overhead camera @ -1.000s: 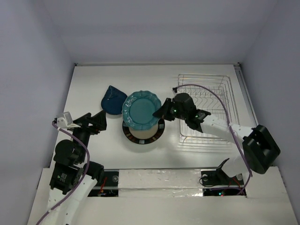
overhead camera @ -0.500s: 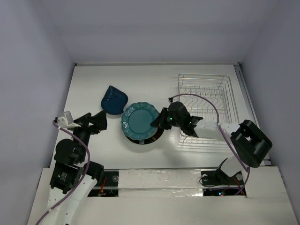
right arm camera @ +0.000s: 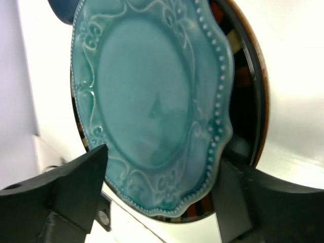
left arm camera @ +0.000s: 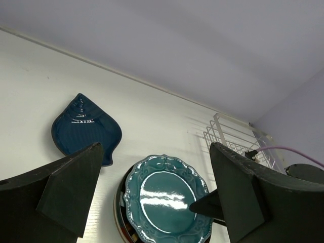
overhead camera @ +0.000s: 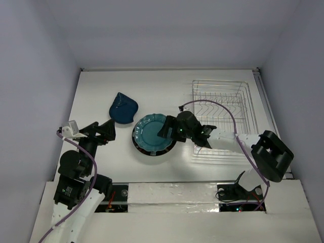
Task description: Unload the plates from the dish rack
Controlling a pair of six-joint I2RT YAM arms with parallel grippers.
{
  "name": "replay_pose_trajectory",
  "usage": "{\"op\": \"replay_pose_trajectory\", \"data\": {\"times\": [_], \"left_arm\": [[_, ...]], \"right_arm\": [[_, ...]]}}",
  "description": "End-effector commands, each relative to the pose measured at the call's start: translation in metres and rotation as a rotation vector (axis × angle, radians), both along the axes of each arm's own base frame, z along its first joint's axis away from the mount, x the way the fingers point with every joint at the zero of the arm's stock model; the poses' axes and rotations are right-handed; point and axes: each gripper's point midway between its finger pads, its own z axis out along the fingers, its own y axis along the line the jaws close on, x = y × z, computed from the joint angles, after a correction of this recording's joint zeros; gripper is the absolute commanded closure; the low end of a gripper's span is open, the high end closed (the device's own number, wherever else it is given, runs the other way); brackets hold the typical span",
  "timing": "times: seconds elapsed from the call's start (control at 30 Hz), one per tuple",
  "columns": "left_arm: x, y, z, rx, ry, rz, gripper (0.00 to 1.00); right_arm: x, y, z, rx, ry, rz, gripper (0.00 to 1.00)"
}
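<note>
A round teal plate (overhead camera: 151,133) (right arm camera: 147,101) lies on top of a dark brown-rimmed plate (overhead camera: 172,145) (right arm camera: 248,76) at the table's middle. My right gripper (overhead camera: 164,130) (right arm camera: 162,159) is open at the teal plate's right rim. Its fingers stand wide apart on either side of that rim. A small dark blue shell-shaped plate (overhead camera: 123,109) (left arm camera: 83,129) lies flat to the upper left. The chrome wire dish rack (overhead camera: 225,114) (left arm camera: 228,135) stands at the right, and I see no plate in it. My left gripper (overhead camera: 104,130) (left arm camera: 155,148) hangs open and empty, left of the stack.
The right arm's purple cable (overhead camera: 223,106) arcs over the rack. Walls close the table at the back and on both sides. The arm bases sit along the near edge.
The right arm carried the teal plate down onto the dark plate, then opened its jaws. The left arm has not moved.
</note>
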Motion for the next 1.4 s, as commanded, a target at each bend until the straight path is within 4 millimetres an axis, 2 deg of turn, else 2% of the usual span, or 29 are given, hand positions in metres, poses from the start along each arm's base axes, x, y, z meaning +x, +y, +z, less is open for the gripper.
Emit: {"op": "replay_pose_trajectory", "data": {"times": [0.0,0.1,0.17,0.27,0.33,0.43,0.57,0.67,0.7,0.73,0.77,0.8,0.83,0.93,0.97,1.03,1.07,1.1,1.17,1.2,1.23,1.27,1.3,1.37], "left_arm": [[-0.003,-0.001,0.015,-0.018,-0.058,-0.011,0.16],[-0.004,-0.001,0.017,-0.021,-0.062,-0.011,0.12],[-0.004,-0.001,0.016,-0.019,-0.060,-0.011,0.08],[-0.004,-0.001,0.016,-0.018,-0.058,-0.011,0.03],[-0.004,-0.001,0.017,-0.019,-0.061,-0.011,0.01],[-0.005,0.000,0.017,-0.022,-0.064,-0.011,0.01],[-0.004,-0.001,0.017,-0.020,-0.059,-0.011,0.01],[-0.005,0.000,0.017,-0.021,-0.062,-0.011,0.01],[-0.006,0.000,0.018,-0.020,-0.064,-0.011,0.01],[-0.006,0.000,0.018,-0.020,-0.064,-0.011,0.01],[-0.006,0.000,0.019,-0.023,-0.067,-0.011,0.01],[-0.007,0.001,0.019,-0.020,-0.067,-0.010,0.01],[-0.007,0.001,0.019,-0.020,-0.068,-0.010,0.01],[-0.007,0.001,0.020,-0.017,-0.072,-0.010,0.01],[-0.007,0.001,0.020,-0.013,-0.071,-0.009,0.01],[-0.006,0.001,0.022,-0.008,-0.068,-0.009,0.01],[-0.006,0.001,0.024,-0.005,-0.073,-0.008,0.01],[-0.006,0.001,0.026,-0.001,-0.075,-0.008,0.01],[-0.005,0.001,0.030,0.007,-0.074,-0.007,0.01],[-0.006,0.001,0.037,0.004,-0.084,-0.006,0.01],[-0.007,0.002,0.040,0.003,-0.089,-0.006,0.01],[-0.007,0.002,0.043,0.004,-0.092,-0.006,0.01],[-0.007,0.002,0.049,0.003,-0.098,-0.006,0.01],[-0.006,0.001,0.051,0.005,-0.101,-0.005,0.01]], "right_arm": [[0.009,0.003,0.042,-0.089,-0.130,-0.016,0.11],[0.001,-0.008,0.037,-0.242,-0.149,-0.043,0.03],[0.000,-0.006,0.047,-0.280,-0.183,-0.055,0.00],[-0.001,-0.017,0.048,-0.368,-0.198,-0.091,0.00],[0.001,-0.032,0.047,-0.436,-0.202,-0.127,0.00],[0.001,-0.040,0.051,-0.466,-0.209,-0.140,0.00],[0.002,-0.041,0.061,-0.458,-0.231,-0.131,0.00],[0.000,-0.042,0.077,-0.436,-0.262,-0.141,0.03],[0.001,-0.044,0.085,-0.418,-0.280,-0.156,0.14],[-0.002,-0.047,0.105,-0.367,-0.313,-0.170,0.24],[-0.001,-0.053,0.118,-0.343,-0.340,-0.202,0.39],[-0.004,-0.055,0.133,-0.301,-0.371,-0.217,0.84],[-0.007,-0.072,0.159,-0.242,-0.415,-0.264,0.99],[-0.016,-0.109,0.198,-0.152,-0.488,-0.354,1.00],[-0.025,-0.139,0.220,-0.089,-0.533,-0.421,1.00],[-0.033,-0.174,0.238,-0.043,-0.583,-0.509,1.00],[-0.038,-0.188,0.237,-0.029,-0.592,-0.529,0.99],[-0.050,-0.213,0.252,0.045,-0.617,-0.568,0.83],[-0.063,-0.243,0.255,0.102,-0.639,-0.618,0.52],[-0.066,-0.251,0.253,0.115,-0.638,-0.632,0.23],[-0.068,-0.259,0.251,0.121,-0.636,-0.656,0.13],[-0.070,-0.265,0.248,0.125,-0.628,-0.670,0.05],[-0.072,-0.269,0.240,0.112,-0.609,-0.680,0.01],[-0.074,-0.275,0.236,0.112,-0.603,-0.690,0.00]]}}
